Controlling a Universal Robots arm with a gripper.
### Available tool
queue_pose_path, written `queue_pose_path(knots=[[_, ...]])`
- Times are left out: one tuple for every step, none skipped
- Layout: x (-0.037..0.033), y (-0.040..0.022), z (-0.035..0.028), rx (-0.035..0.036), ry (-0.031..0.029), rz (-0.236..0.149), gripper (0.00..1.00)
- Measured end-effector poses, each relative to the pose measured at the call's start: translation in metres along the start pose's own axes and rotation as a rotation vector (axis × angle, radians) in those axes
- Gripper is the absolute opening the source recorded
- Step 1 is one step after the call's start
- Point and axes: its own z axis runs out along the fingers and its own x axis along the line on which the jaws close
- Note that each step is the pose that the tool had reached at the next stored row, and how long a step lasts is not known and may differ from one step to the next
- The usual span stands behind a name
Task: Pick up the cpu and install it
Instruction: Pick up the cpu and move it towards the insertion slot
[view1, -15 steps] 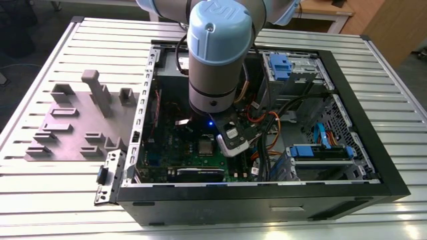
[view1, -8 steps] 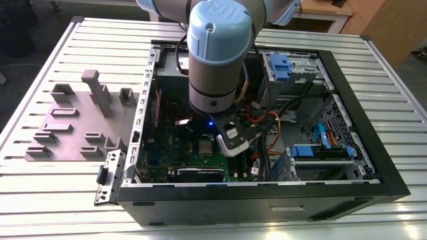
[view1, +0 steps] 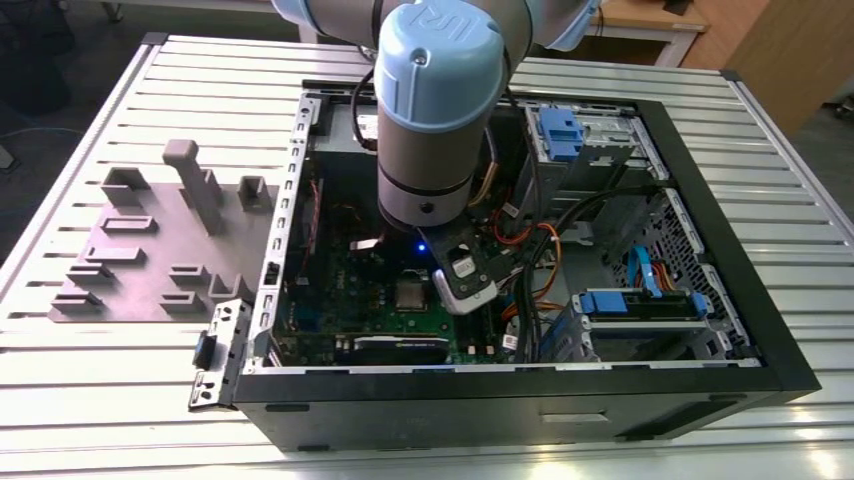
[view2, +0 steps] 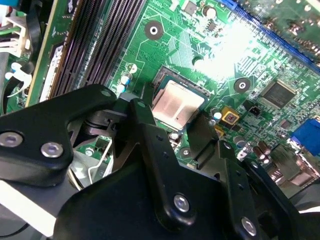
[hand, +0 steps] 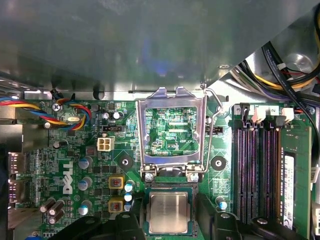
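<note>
The cpu (hand: 169, 212) is a small silvery square lying flat in the socket of the green motherboard (hand: 75, 165). In the second wrist view the cpu (view2: 177, 105) sits level in its dark socket rim. My gripper (hand: 169, 222) is open, with one black finger (hand: 125, 222) on each side of the socket, and neither finger touches the chip. The gripper (view2: 172, 117) straddles the chip from just above. The silver socket frame (hand: 172, 107) stands flipped up beside the socket, with its wire lever (hand: 215, 120) raised. In the exterior view the arm reaches down into the case, above the cpu (view1: 410, 293).
The open black computer case (view1: 534, 405) lies on a slatted metal table (view1: 160, 400). A grey plastic tray (view1: 147, 250) with raised blocks lies at the exterior view's left. Memory slots (hand: 257, 165), coloured cables (hand: 60, 112) and blue drive bays (view1: 641, 305) crowd the board.
</note>
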Motion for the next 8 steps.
queue_pose_path(knots=[[0.0000, 0.0000, 0.0000, 0.0002, 0.0001, 0.000, 0.54], [-0.0001, 0.0000, 0.0000, 0.0003, 0.0002, 0.000, 0.54], [-0.0002, 0.0000, 0.0001, 0.0004, 0.0003, 0.000, 0.54], [-0.0003, 0.0000, 0.0003, 0.0004, 0.0002, 0.000, 0.54], [-0.0004, -0.0001, 0.0006, 0.0003, 0.0002, 0.000, 0.54], [-0.0006, 0.0000, 0.0009, 0.0001, 0.0001, 0.000, 0.54], [-0.0008, 0.0001, 0.0017, -0.0008, -0.0004, 0.000, 0.54], [-0.0009, 0.0000, 0.0019, -0.0003, -0.0001, 0.000, 0.54]])
